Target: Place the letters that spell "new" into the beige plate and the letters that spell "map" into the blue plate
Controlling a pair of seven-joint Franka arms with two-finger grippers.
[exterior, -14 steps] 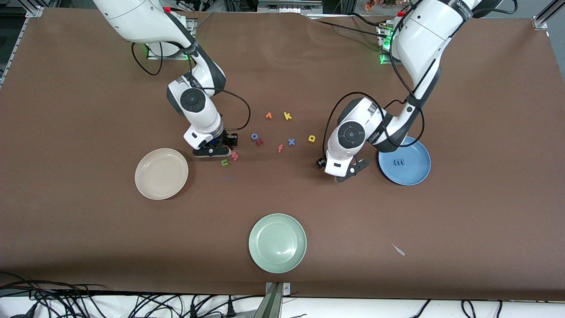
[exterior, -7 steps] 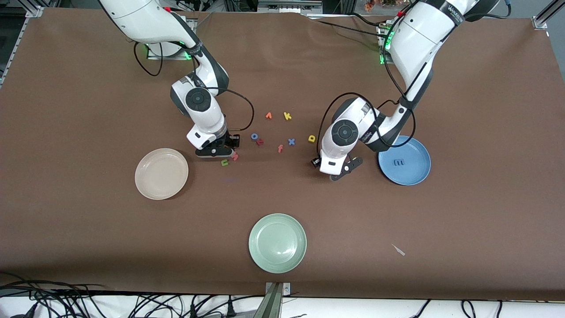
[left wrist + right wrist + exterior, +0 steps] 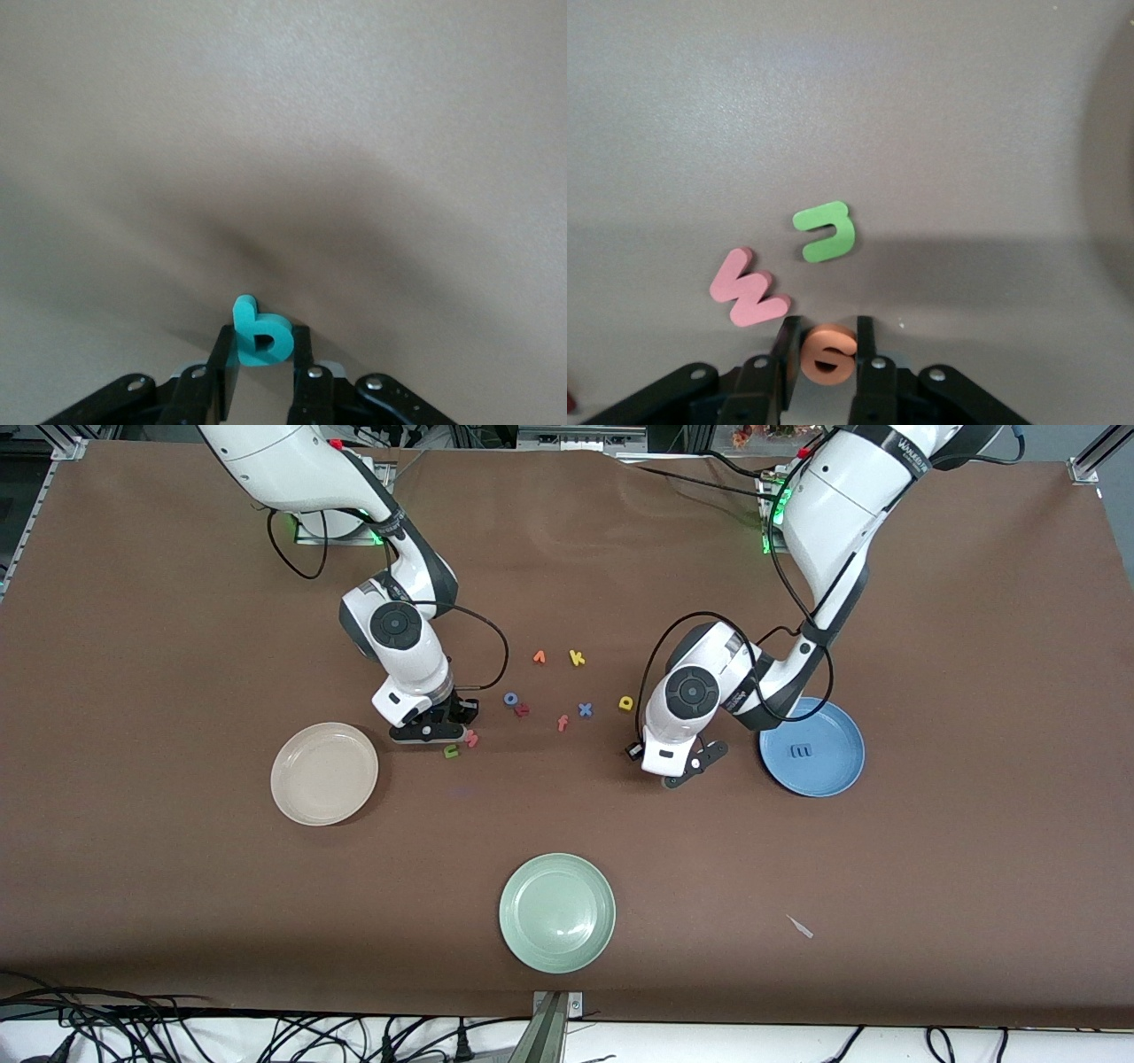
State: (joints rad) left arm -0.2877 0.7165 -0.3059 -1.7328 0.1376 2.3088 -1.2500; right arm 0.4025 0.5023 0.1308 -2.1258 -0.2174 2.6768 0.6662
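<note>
My left gripper [image 3: 260,359] is shut on the teal "a" [image 3: 260,339], low at the table beside the blue plate [image 3: 828,771]. The periwinkle "m" [image 3: 801,751] lies in that plate. The yellow "p" [image 3: 626,703] lies on the table near the left arm. My right gripper [image 3: 827,359] is shut on the orange "e" [image 3: 828,354], down at the table next to the beige plate [image 3: 324,772]. The pink "w" [image 3: 749,289] and green "n" [image 3: 826,232] lie just past its fingertips, and the "w" [image 3: 471,738] and "n" [image 3: 451,752] also show in the front view.
Between the arms lie an orange "v" [image 3: 539,657], a yellow "k" [image 3: 577,657], a blue "o" [image 3: 511,699], a dark red letter [image 3: 522,709], an orange "f" [image 3: 563,723] and a blue "x" [image 3: 585,709]. A pale green plate [image 3: 557,911] sits nearer the front camera.
Both grippers have closed, the left on the teal "a" and the right on the orange "e". The left hand shifted a little toward the table's middle first.
</note>
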